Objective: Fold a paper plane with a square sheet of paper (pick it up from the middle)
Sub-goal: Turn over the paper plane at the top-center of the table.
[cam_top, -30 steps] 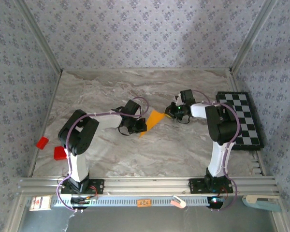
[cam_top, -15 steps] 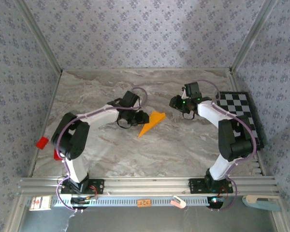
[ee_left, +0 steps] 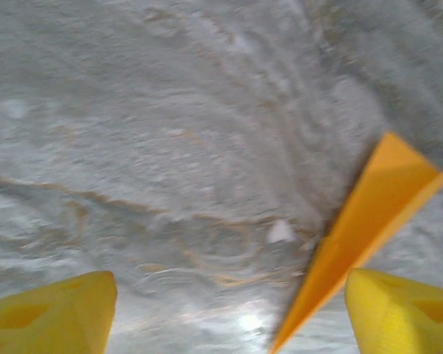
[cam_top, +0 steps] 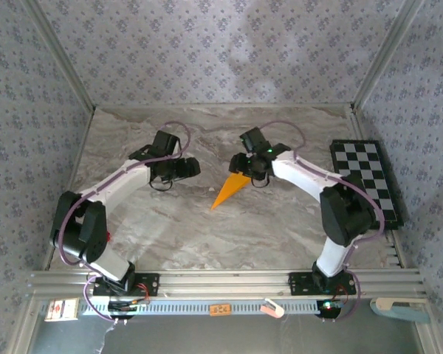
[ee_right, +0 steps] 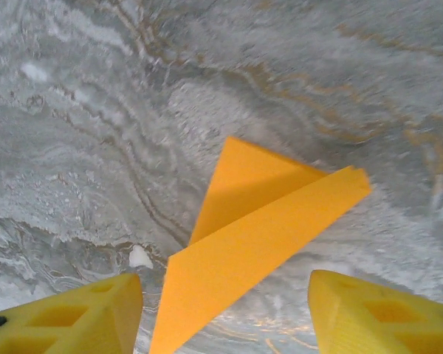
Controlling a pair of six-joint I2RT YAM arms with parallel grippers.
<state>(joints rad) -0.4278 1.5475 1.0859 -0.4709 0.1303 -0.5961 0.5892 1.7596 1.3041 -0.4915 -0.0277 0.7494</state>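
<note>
The paper plane (cam_top: 229, 190) lies flat on the marble table as a narrow orange-yellow dart, its tip toward the near left. My right gripper (cam_top: 245, 165) hovers open over its wide far end. In the right wrist view the folded plane (ee_right: 258, 236) lies between and below the yellow fingertips (ee_right: 66, 317), with the right gripper (ee_right: 225, 324) holding nothing. My left gripper (cam_top: 190, 168) stands open to the left of the plane, clear of it. In the left wrist view the plane (ee_left: 369, 221) runs along the right side, by the right finger of the left gripper (ee_left: 232, 324).
A black-and-white checkerboard (cam_top: 369, 181) lies along the table's right edge. Patterned walls close in the left, back and right sides. An aluminium rail (cam_top: 221, 284) carrying both arm bases runs along the near edge.
My left arm has swung left and back, away from the plane it was touching. My right arm has moved left, and its gripper is now above the plane's wide end.
</note>
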